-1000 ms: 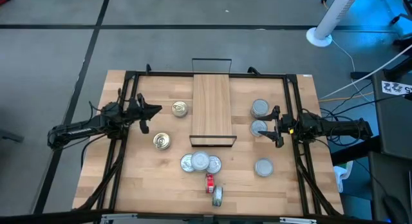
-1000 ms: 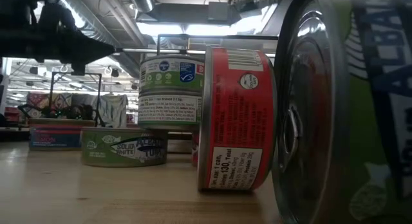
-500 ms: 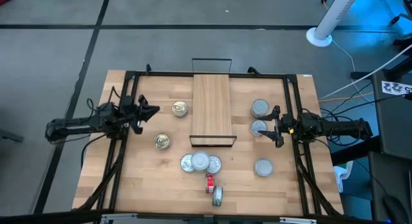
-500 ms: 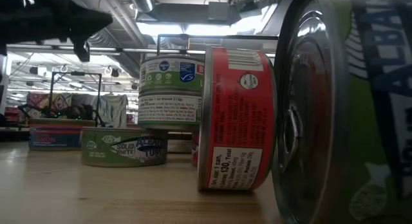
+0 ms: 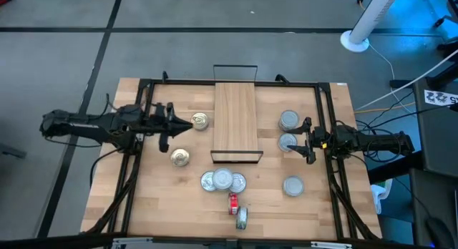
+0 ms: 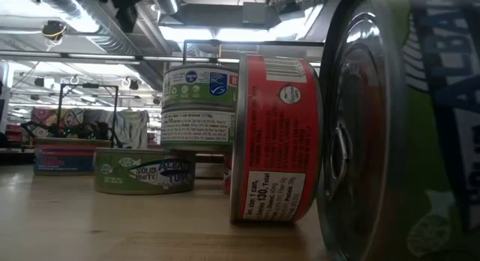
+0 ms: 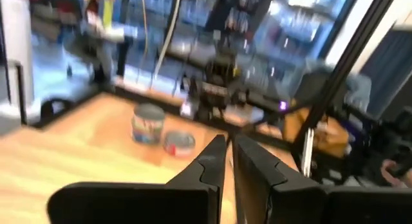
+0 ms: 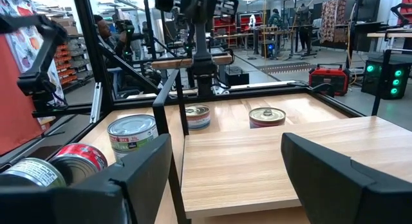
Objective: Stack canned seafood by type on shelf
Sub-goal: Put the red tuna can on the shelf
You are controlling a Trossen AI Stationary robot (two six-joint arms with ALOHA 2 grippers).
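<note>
The shelf (image 5: 235, 120) is a light-wood board with black wire ends at the table's middle. Cans of seafood stand around it: two gold-topped ones (image 5: 200, 121) (image 5: 180, 157) at its left, three silver-topped ones (image 5: 289, 119) (image 5: 287, 142) (image 5: 293, 185) at its right, and a cluster (image 5: 222, 179) at its near end. A red can (image 6: 277, 137) and another can (image 5: 242, 217) lie on their sides near the front edge. My left gripper (image 5: 187, 123) is shut, raised above the table, just left of the far gold-topped can. My right gripper (image 5: 306, 142) is open, with nothing between its fingers (image 8: 235, 179), beside a silver-topped can.
A black frame (image 5: 147, 83) runs around the tabletop. In the right wrist view the shelf board (image 8: 257, 156) lies straight ahead, with a green-labelled can (image 8: 132, 134) and a red one (image 8: 79, 156) beside it. Bare wood (image 5: 157, 199) lies at the near left.
My left gripper has risen, leaving the low view through its top, and has swung toward the far gold-topped can and the shelf. It has stayed shut. The cans have not moved.
</note>
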